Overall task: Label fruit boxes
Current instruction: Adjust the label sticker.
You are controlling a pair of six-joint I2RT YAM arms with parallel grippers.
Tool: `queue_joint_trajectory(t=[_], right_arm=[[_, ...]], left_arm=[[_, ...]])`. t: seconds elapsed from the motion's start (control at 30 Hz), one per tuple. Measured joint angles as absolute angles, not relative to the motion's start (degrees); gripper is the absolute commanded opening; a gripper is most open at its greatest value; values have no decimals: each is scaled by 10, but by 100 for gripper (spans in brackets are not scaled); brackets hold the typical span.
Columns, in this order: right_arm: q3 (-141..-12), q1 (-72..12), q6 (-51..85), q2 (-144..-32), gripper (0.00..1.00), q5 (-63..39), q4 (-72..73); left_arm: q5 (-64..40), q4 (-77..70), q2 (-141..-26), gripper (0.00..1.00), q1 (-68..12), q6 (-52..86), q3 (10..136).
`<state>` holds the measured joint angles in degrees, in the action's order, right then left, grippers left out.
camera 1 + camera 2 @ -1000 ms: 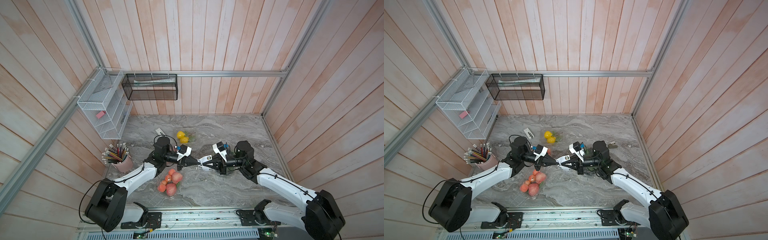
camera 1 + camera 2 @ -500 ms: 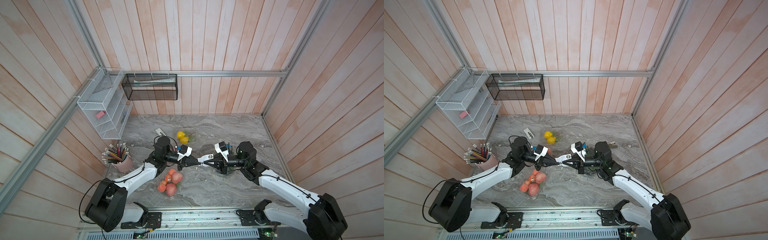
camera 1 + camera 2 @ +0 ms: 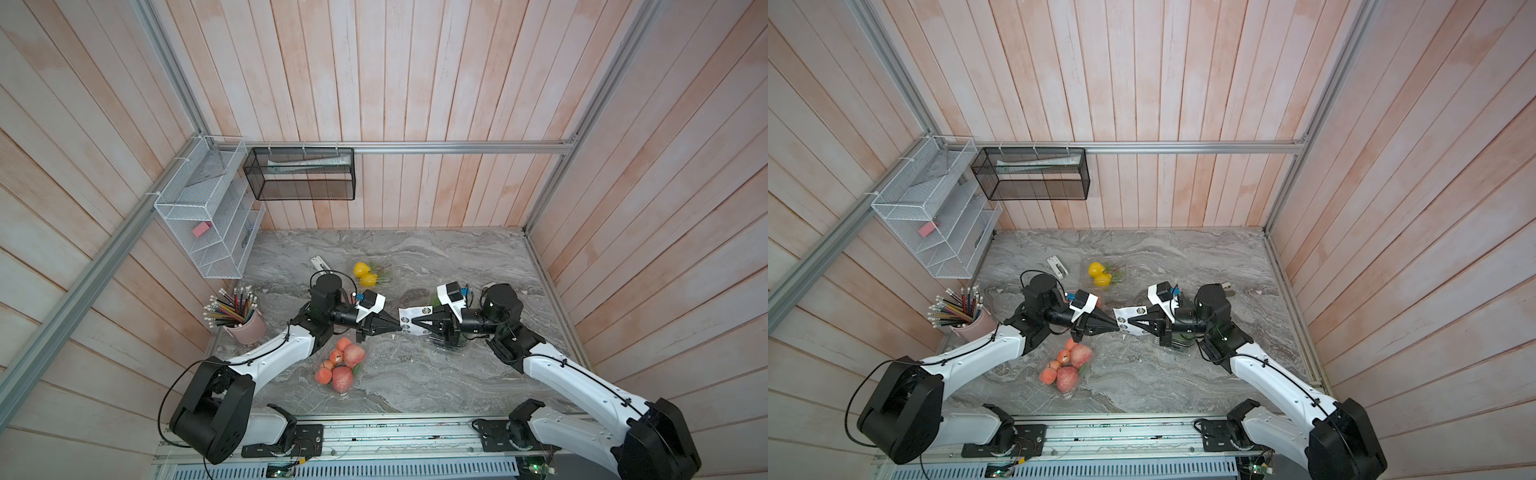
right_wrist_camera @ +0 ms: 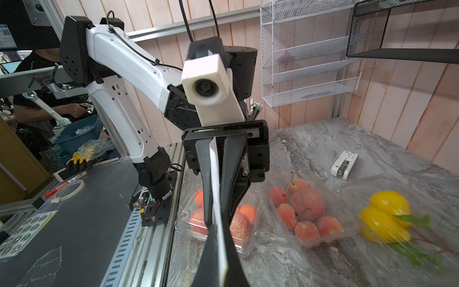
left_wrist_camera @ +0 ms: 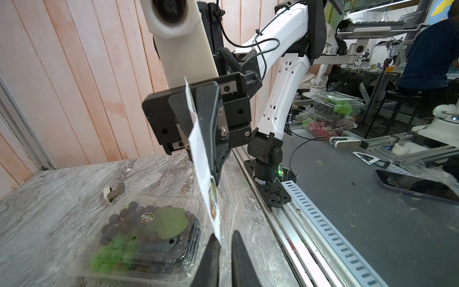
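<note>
The right pincer has been drawn back slightly from the left pincer, whose jaws are now parted a little, with nothing gripped. The sticker sheet is clamped in the fully closed right pincer above the desk. The grape box is set beneath that sheet. An apple box is placed beside the left arm, a second apple box under it, and the yellow-fruit box beyond.

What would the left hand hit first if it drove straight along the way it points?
The sticker sheet: the left hand points at its near edge, tips almost on it; whether they touch is unclear. Right behind the sheet, the right hand, shut on that sheet, faces the left hand head-on.
</note>
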<state>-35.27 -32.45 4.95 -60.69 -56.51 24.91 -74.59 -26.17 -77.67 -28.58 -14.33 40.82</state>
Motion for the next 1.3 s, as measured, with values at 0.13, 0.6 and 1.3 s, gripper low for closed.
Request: queue_joint_trajectory(t=[0.13, 0.6, 1.3], right_arm=[[-352, -324, 53, -609, 0, -566, 257], [-346, -324, 61, -613, 0, -569, 265], [-337, -324, 88, -642, 0, -581, 316]], left_arm=[[-746, -263, -777, 9, -286, -143, 408], [-746, -285, -782, 0, -286, -117, 408], [-746, -285, -787, 0, -289, -118, 408]])
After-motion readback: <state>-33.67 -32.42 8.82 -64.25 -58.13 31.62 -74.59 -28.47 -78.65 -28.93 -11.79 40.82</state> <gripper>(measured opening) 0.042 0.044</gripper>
